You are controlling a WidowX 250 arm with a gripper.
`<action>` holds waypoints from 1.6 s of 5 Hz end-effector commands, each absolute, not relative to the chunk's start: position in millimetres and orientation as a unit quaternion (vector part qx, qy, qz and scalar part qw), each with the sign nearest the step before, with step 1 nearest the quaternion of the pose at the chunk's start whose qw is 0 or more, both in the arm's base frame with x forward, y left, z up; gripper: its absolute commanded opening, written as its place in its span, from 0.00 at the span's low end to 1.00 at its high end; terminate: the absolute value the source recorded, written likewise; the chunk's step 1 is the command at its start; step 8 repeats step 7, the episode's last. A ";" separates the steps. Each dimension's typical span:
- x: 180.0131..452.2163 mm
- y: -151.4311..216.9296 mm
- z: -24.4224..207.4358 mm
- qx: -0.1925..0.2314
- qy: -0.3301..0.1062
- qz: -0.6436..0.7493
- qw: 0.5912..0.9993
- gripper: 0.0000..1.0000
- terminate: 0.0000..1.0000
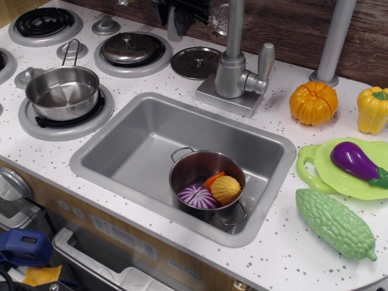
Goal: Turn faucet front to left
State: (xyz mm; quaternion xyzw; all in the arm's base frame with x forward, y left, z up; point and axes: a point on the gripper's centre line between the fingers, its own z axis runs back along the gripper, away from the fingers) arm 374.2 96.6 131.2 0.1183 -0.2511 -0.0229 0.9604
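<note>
The silver faucet (232, 74) stands on its square base plate (225, 100) behind the sink (121, 151). Its thin spout pipe (235, 27) rises out of the top of the frame, so the spout's end is cut off and its direction cannot be told. Its paddle lever (265, 60) sticks up on the right side. My black gripper (182, 13) is at the top edge, up and left of the spout pipe, apart from the faucet body. It is mostly cut off, so its jaws cannot be read.
A small pot (206, 182) with toy food sits in the sink. A flat lid (195, 62) lies left of the faucet. A thick grey pole (333, 42), pumpkin (313, 103), yellow pepper (372, 109), green plate (321, 176) with eggplant and a gourd (335, 223) are right. Stove pots (62, 91) are left.
</note>
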 end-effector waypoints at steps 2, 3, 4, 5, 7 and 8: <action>403.7 121.5 129.1 0.130 -0.293 -0.035 0.947 0.00 0.00; 413.2 124.7 127.0 0.130 -0.305 -0.036 0.943 0.00 0.00; 422.5 127.7 125.1 0.130 -0.322 -0.036 0.937 0.00 0.00; 430.9 130.8 124.5 0.130 -0.332 -0.036 0.934 0.00 0.00; 442.9 130.5 120.0 0.126 -0.361 -0.023 0.924 0.00 1.00; 442.9 130.5 120.0 0.126 -0.361 -0.023 0.924 0.00 1.00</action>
